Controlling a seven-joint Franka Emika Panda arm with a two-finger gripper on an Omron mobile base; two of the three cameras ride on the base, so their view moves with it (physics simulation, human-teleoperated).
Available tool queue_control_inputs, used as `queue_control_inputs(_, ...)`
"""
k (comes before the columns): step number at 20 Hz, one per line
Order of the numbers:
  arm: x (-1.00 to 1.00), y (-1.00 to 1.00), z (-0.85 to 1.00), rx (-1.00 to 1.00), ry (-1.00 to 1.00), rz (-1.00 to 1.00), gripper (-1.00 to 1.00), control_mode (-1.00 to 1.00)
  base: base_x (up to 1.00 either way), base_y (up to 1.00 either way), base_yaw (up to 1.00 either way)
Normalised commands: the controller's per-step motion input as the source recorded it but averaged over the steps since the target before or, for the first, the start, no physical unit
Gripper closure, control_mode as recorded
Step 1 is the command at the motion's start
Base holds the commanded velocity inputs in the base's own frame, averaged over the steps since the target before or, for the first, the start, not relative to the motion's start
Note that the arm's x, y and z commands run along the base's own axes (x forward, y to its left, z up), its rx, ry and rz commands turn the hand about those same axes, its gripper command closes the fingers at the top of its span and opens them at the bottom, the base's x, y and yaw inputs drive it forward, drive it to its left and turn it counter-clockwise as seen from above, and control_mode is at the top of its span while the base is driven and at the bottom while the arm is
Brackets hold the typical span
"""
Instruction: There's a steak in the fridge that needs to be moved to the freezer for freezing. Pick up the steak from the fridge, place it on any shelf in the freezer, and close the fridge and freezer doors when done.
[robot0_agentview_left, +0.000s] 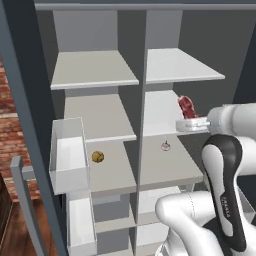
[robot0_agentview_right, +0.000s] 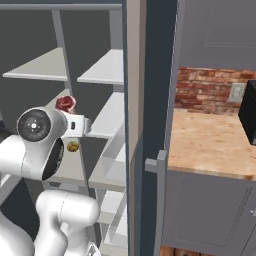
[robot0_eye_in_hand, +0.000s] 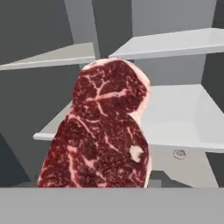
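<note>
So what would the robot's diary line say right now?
tool: shut on steak | steak: lifted, in front of shelves | freezer: open | doors: open

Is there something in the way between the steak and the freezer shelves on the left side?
No. The steak sits at the gripper, raised in front of the shelves near the divider. The upright divider wall does not stand between it and the freezer shelves, as it is already out forward of the divider's front edge.
</note>
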Motion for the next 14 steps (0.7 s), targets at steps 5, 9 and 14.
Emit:
queue_control_inputs(5, -0.39, 0.68, 0.48, 0.01, 0.0, 0.18, 1.0, -1.0, 0.0, 0.0, 0.0)
queue_control_inputs(9, -0.11, 0.64, 0.67, -0.08, -0.01, 0.14, 1.0, -1.0, 0.0, 0.0, 0.0)
queue_control_inputs(14, 0.01, 0.59, 0.45, -0.13, -0.01, 0.04, 1.0, -1.0, 0.0, 0.0, 0.0)
